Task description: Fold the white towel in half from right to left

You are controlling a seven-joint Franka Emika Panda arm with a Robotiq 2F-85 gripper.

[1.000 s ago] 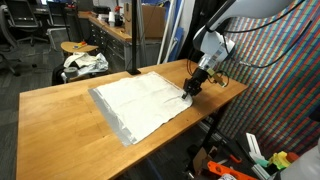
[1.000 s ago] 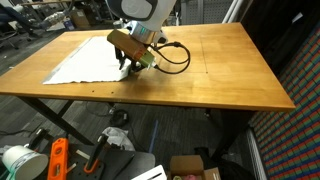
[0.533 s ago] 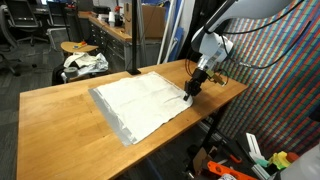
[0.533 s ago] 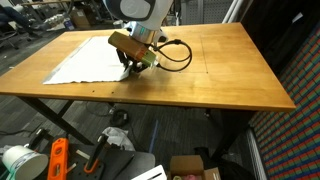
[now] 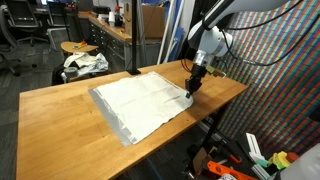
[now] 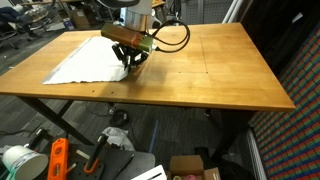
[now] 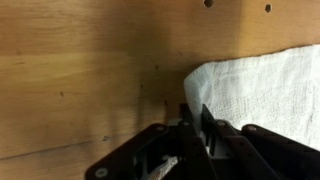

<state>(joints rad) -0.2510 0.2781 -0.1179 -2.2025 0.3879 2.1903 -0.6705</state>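
1. The white towel lay spread flat on the wooden surface. In an exterior view, its corner toward 3 o'clock sat under the pincer.
2. In the wrist view the towel filled the 2 to 3 o'clock part of the picture. Its rounded corner ran down to the fingers.
3. The pincer was narrow, its fingers almost together, and it seemed to nip the towel's edge. How much cloth sat between them could not be told.
4. The cloth looked thin, light and limp. It would likely drape and trail from any lifted point rather than hold a shape, and a shallow pinch might let it slip out.
5. The corner at the pincer looked like the sensible place to hold, taken deep enough to include the hem.
6. On smooth wood the whole towel might slide instead of folding. A lift before carrying toward the 9 o'clock edge seemed wise.
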